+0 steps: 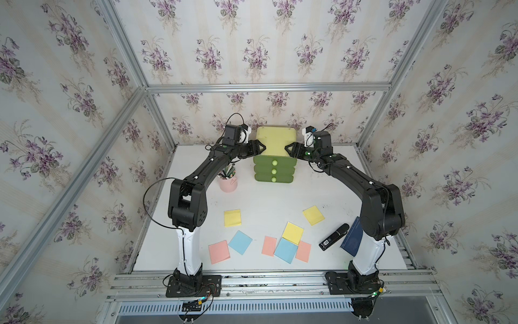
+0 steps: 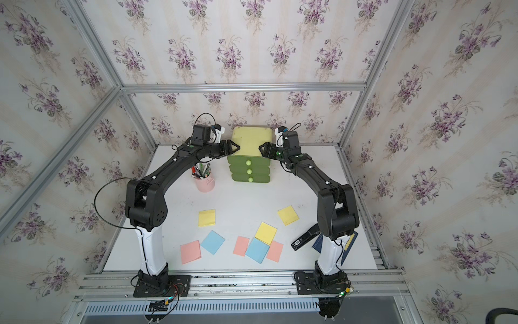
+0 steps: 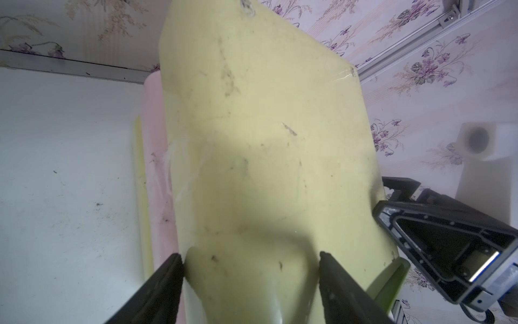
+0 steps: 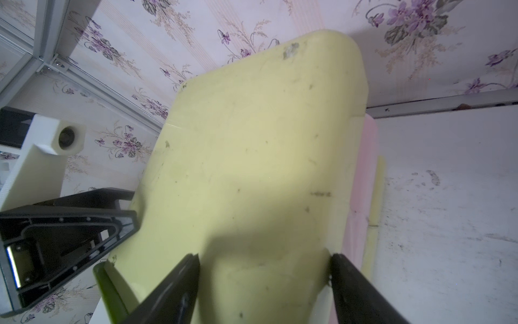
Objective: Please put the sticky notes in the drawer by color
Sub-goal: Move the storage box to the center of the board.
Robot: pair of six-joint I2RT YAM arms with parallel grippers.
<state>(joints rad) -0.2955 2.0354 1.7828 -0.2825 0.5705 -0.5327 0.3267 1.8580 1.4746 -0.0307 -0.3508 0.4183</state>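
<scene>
The drawer [image 1: 276, 140] stands at the centre of both top views, at the far end of the table [image 1: 260, 202]. Its three fronts are shut and turned toward the lower edge of the frame. Its shell [image 3: 266, 140] runs lengthwise up the picture, away from the knobs [image 1: 274, 171]. The sticky notes [image 1: 286, 250] lie flat in the lower part of the frame, well apart from the chest and untouched.

The chest is flanked near its front upper corners. The left gripper [image 1: 262, 147] is set at the picture-left side of the shell and the right gripper [image 1: 288, 147] at the picture-right side. Each points inward, and neither is nearer than the other.

In the left wrist view the fingers [image 3: 168, 280] are spread, with the rounded edge of the shell between them. The right wrist view shows the same of its fingers [image 4: 173, 286]. Whether the pads press on the shell cannot be determined.

Neither pair of jaws is lined up with a knob. The stance is judged to suit steadying or shifting the chest, and no drawer is yet opened for sorting.
</scene>
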